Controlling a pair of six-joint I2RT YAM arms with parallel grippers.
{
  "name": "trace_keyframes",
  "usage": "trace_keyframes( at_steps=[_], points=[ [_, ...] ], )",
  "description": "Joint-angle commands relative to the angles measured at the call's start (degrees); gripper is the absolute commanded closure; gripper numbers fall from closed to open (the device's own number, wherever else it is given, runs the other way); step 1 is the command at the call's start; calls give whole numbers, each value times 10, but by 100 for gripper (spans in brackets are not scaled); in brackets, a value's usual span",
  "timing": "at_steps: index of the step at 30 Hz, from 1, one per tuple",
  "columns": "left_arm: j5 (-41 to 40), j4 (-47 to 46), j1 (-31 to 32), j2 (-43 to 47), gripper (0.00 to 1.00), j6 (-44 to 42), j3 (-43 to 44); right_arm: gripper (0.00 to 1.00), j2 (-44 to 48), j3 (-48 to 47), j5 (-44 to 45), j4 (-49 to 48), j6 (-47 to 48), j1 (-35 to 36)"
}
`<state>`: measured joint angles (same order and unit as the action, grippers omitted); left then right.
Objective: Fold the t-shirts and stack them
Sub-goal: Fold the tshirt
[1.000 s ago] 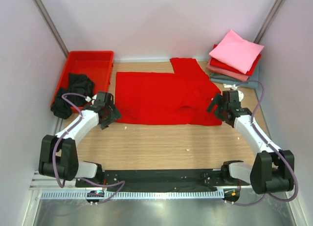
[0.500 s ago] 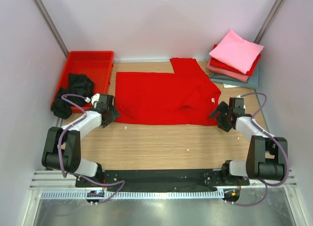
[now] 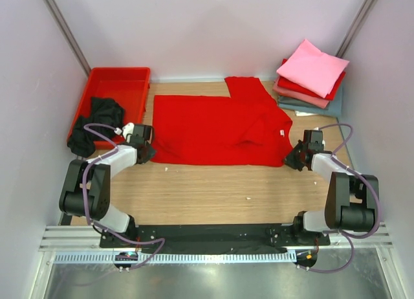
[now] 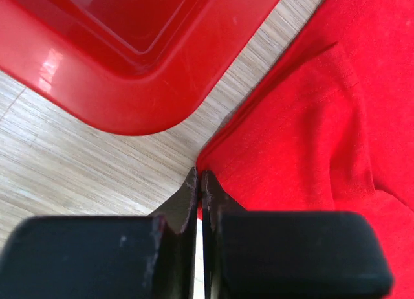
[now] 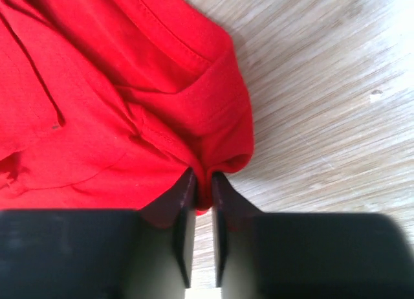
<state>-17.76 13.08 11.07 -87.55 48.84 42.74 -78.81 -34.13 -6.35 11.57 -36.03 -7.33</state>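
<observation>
A bright red t-shirt (image 3: 217, 127) lies spread flat across the middle of the table, its white neck label (image 3: 283, 132) near the right end. My left gripper (image 3: 146, 151) sits low at the shirt's near-left corner. In the left wrist view its jaws (image 4: 199, 174) are shut on the very tip of that corner of the red t-shirt (image 4: 304, 118). My right gripper (image 3: 293, 158) sits at the near-right corner, shut (image 5: 202, 177) on a bunched fold of the red cloth (image 5: 116, 105). Several folded t-shirts (image 3: 310, 76), pink on top, are stacked at the back right.
A rigid red plastic tray (image 3: 115, 85) stands at the back left, its rounded corner (image 4: 129, 111) close to my left gripper. A black t-shirt (image 3: 96, 123) hangs over the tray's near edge. Bare wood (image 3: 213, 189) lies between the shirt and the arm bases.
Both grippers came down to the table at the red shirt's near corners and went from wide open to shut on the cloth. The shirt itself has barely shifted.
</observation>
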Motion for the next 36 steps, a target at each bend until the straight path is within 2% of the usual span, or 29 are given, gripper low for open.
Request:
trace_keyframes(
  at_steps=[1, 3, 4, 10, 16, 24, 26, 27, 28, 29, 30, 32, 33, 36],
  points=[
    [4, -15, -1, -3, 100, -9, -1, 92, 1, -1, 16, 2, 14, -6],
    [17, -7, 0, 24, 100, -5, -7, 99, 15, -8, 29, 18, 18, -12],
    [19, 0, 2, 38, 100, -4, -13, 99, 21, -10, 45, 27, 20, -15],
    [13, 101, 9, 132, 100, 1, -32, 99, 109, -18, 84, 97, 19, -31],
    [63, 160, 12, 229, 100, 20, -70, 99, 181, -11, 105, 164, 4, -31],
    [97, 253, 24, 373, 98, 45, -100, 97, 217, -18, 189, 216, -39, -31],
    [124, 270, 39, 392, 79, 54, -95, 79, 225, -19, 196, 227, -47, -31],
    [140, 276, 39, 403, 63, 57, -81, 50, 232, -18, 195, 229, -50, -31],
    [149, 283, 39, 408, 55, 54, -69, 29, 240, -16, 198, 233, -60, -31],
    [156, 307, 39, 412, 48, 46, -51, 13, 257, -14, 201, 235, -63, -31],
    [153, 321, 39, 415, 35, 35, -8, 0, 269, -11, 204, 234, -64, -31],
    [137, 372, 39, 409, 26, -26, 45, 0, 284, -16, 215, 237, -58, -32],
    [115, 389, 39, 403, 22, -45, 99, 0, 299, -19, 213, 237, -54, -32],
    [80, 420, 39, 377, 21, -133, 161, 0, 318, -22, 138, 190, -24, -32]
  ],
)
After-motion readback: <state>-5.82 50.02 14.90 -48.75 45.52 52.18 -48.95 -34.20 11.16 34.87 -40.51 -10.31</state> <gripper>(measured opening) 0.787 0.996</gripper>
